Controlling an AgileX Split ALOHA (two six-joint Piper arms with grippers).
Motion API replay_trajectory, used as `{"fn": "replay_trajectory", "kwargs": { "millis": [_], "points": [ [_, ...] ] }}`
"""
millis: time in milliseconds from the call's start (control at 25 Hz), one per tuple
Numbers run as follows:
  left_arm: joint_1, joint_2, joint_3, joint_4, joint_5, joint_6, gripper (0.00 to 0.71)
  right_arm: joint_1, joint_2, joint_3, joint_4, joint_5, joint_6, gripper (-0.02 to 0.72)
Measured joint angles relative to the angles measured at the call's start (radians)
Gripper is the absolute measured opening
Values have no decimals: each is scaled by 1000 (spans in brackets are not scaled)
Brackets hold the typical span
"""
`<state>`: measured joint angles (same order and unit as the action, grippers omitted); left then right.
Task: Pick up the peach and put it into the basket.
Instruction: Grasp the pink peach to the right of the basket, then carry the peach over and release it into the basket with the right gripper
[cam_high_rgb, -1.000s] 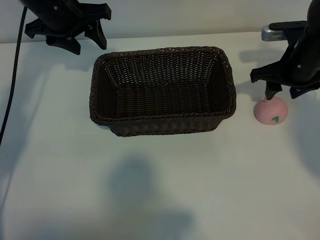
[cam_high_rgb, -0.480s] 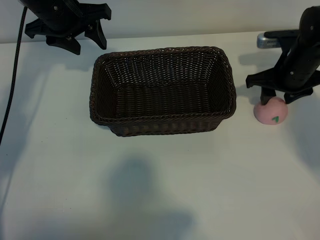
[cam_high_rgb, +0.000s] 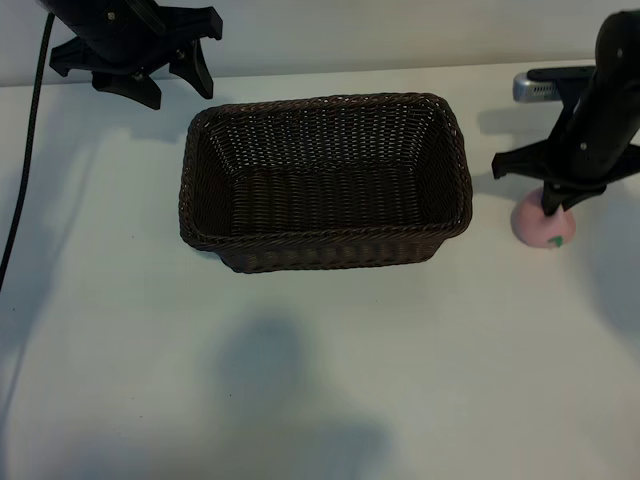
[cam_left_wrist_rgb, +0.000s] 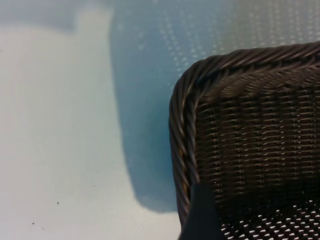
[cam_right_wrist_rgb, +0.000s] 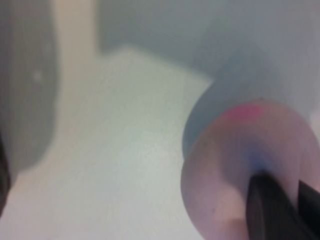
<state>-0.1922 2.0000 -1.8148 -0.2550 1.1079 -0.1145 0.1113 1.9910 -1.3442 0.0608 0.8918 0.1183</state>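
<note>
The pink peach (cam_high_rgb: 535, 225) rests on the white table just right of the dark brown wicker basket (cam_high_rgb: 320, 238). My right gripper (cam_high_rgb: 553, 200) stands straight down over the peach, its fingers drawn together and pressed into the top. Up close in the right wrist view, the peach (cam_right_wrist_rgb: 225, 165) has a dark fingertip (cam_right_wrist_rgb: 265, 210) pushed into its surface. My left gripper (cam_high_rgb: 175, 85) hangs open beyond the basket's far left corner, holding nothing. The left wrist view shows the basket's braided rim (cam_left_wrist_rgb: 182, 125) and one fingertip (cam_left_wrist_rgb: 200, 215).
A black cable (cam_high_rgb: 25, 170) runs down the table's left side. Open white tabletop lies in front of the basket, crossed by a large soft shadow (cam_high_rgb: 270, 380). The table's far edge meets a pale wall just behind both arms.
The right gripper has come down onto the peach and its fingers have drawn together on it. The peach has shifted slightly, its green mark now lower right. The left arm has not moved.
</note>
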Motion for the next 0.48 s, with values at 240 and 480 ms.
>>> {"fn": "replay_trajectory", "kwargs": {
  "millis": [240, 480],
  "points": [
    [0, 0, 0, 0, 0, 0, 575, 0, -59, -183, -4, 161, 2, 46],
    [0, 0, 0, 0, 0, -2, 575, 16, -73, -334, 15, 282, 2, 46]
  ]
}}
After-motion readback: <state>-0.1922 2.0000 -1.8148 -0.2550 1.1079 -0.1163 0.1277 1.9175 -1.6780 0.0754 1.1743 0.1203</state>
